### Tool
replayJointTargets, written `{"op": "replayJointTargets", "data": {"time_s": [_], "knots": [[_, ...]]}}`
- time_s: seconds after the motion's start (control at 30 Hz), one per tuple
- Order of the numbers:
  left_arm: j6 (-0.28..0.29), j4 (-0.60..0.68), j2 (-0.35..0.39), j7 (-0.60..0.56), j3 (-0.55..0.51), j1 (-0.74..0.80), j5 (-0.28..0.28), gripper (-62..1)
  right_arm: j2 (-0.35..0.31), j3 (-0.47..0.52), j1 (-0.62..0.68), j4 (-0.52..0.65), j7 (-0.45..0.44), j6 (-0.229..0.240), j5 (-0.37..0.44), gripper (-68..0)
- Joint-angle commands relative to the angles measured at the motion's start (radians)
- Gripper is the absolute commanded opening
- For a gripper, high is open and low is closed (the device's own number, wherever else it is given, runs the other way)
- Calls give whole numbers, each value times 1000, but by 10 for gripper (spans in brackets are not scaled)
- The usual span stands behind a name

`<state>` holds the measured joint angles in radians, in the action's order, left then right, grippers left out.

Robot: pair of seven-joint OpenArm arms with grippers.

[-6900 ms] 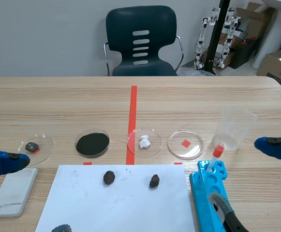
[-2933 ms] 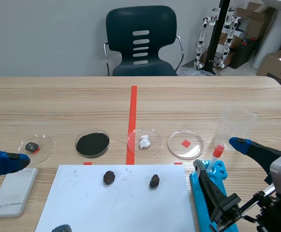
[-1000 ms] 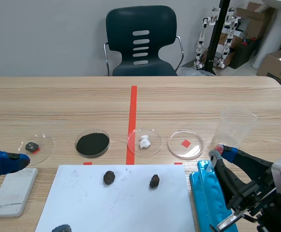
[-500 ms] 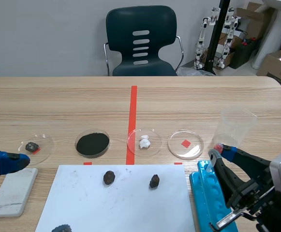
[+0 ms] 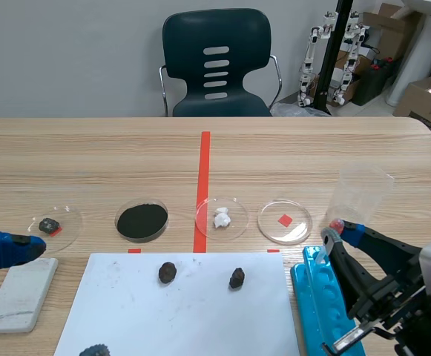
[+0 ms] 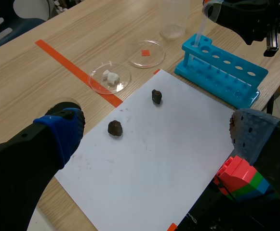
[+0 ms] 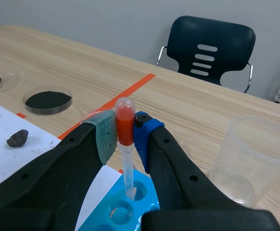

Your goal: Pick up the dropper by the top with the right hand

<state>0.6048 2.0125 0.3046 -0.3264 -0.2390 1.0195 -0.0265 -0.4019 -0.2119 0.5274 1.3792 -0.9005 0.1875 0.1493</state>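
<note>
Grey wall (image 5: pixel 67 52); dark chair (image 5: pixel 216 63) behind the wooden table (image 5: pixel 89 156); cardboard boxes (image 5: pixel 426 96) on the floor

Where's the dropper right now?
Scene view, right side: the dropper stands tip-down in the blue rack, beside the clear cup, its red bulb clamped in the right gripper.

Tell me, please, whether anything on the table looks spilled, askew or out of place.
Nothing stands out: the dropper sits in the blue rack, right gripper shut on its bulb; the cup is upright.
</note>
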Motion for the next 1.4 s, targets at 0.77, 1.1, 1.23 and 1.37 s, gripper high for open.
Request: {"op": "replayJointTargets", "data": {"time_s": [0.77, 1.1, 1.23, 1.37], "knots": [[1, 11, -5, -18, 3, 8, 11, 14, -89, 191, 395, 550, 176, -8, 73, -582], [1, 11, -5, -18, 3, 8, 11, 14, -88, 201, 575, 657, 172, -7, -43, -582], [1, 11, -5, -18, 3, 8, 11, 14, -88, 201, 613, 657, 154, -6, -96, -582], [1, 11, -5, -18, 3, 8, 11, 14, -88, 201, 638, 657, 115, 2, -125, -582]]}}
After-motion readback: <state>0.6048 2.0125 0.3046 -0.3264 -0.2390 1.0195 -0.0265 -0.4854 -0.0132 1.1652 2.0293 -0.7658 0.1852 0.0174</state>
